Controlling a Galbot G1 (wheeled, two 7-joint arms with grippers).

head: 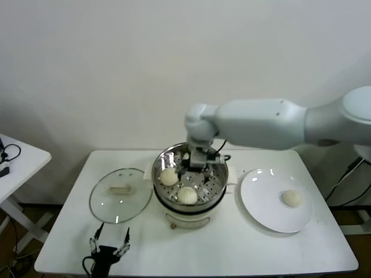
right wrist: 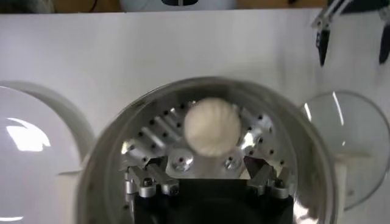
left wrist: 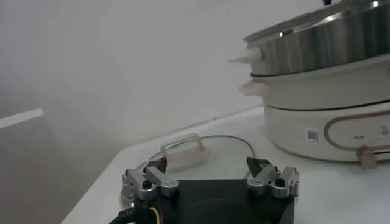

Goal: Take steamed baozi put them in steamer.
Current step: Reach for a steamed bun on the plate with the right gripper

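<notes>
The steamer stands mid-table on its cream pot base. Three baozi lie on its perforated floor, one at the left, one at the front and one at the back. My right gripper hangs inside the basket's far side, open and empty. In the right wrist view one baozi lies just beyond the fingertips, not between them. Another baozi sits on the white plate to the right. My left gripper is open and idle at the table's front left edge.
The flat glass lid with its handle lies left of the steamer, just beyond my left gripper. A small white side table stands at the far left. The wall is close behind the table.
</notes>
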